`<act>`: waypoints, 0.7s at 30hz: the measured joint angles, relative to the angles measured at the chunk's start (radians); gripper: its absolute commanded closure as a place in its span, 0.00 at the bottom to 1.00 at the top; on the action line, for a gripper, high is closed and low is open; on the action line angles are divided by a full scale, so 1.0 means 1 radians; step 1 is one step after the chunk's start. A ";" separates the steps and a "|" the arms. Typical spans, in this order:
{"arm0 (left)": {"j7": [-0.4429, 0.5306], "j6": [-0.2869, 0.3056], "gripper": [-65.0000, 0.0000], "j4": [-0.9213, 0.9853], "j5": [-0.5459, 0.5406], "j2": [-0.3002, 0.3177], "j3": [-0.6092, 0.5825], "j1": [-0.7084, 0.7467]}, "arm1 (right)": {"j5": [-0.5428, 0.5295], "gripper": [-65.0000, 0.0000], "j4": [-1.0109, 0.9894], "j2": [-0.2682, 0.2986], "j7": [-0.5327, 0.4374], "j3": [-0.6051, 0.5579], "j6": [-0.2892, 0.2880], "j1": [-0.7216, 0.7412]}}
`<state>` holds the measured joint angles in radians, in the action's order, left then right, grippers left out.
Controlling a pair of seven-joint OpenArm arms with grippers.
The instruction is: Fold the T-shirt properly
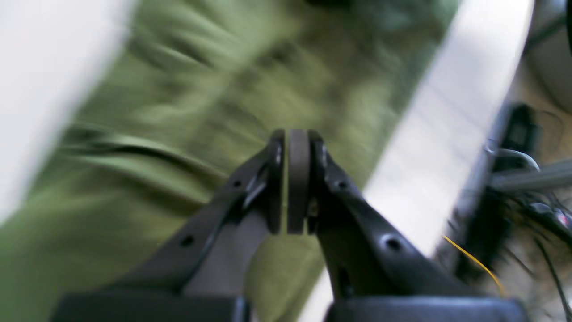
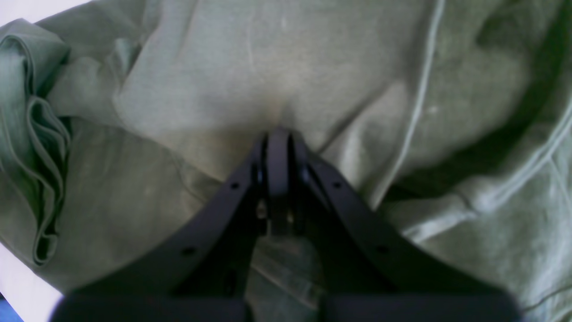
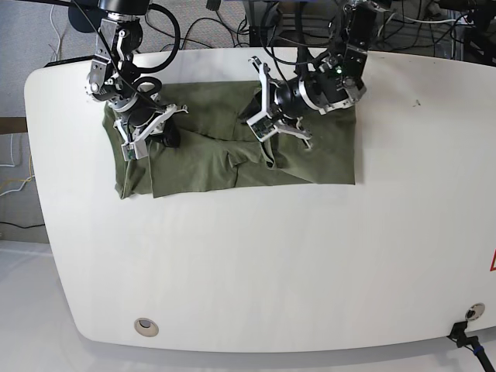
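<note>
Olive-green T-shirt [image 3: 232, 155] spread flat-ish on the far half of the white table [image 3: 271, 271], toward the far-left part of the base view, well back from the near edge. Roughly rectangular outline, long side running left to right, right edge and near edge fairly straight. Rumpled through the middle: a flap of cloth turned over near the center, with creases and a raised fold beside it. Left end bunched and narrower, a strip hanging lower at the near-left corner. In the right wrist view, paler grey-green cloth, soft wrinkles, a stitched hem line curving down the right side, and several stacked folded edges gathered at the far left. In the left wrist view, green cloth badly blurred, streaked with creases, white table on both sides. Left gripper [image 1: 292, 179] over the middle of the shirt, pads pressed together with nothing visible between them. Right gripper [image 2: 278, 179] raised over the left end of the shirt, jaws together, tips well above the table; whether any fabric is pinched between them cannot be told. Cables [image 3: 310, 23] tangled beyond the far edge of the table.
</note>
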<state>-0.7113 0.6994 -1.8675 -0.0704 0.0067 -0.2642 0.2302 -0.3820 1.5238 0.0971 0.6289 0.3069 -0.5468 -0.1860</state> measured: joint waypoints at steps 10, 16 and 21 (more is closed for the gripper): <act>-0.002 -0.003 1.00 0.037 0.013 0.003 0.366 -0.069 | 0.000 1.00 0.000 0.000 0.000 0.000 0.000 0.000; 0.006 -0.007 1.00 0.157 0.013 0.059 0.425 -0.064 | 0.000 1.00 0.000 0.000 0.000 0.000 0.000 0.000; 0.130 -0.003 1.00 0.229 0.006 0.066 0.452 0.000 | 0.000 1.00 0.000 0.000 0.003 0.000 0.000 0.002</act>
<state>-0.5812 0.6964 -1.6386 -0.0643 0.0727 0.1879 0.2298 -0.3820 1.5242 0.0967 0.6319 0.3065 -0.5468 -0.1841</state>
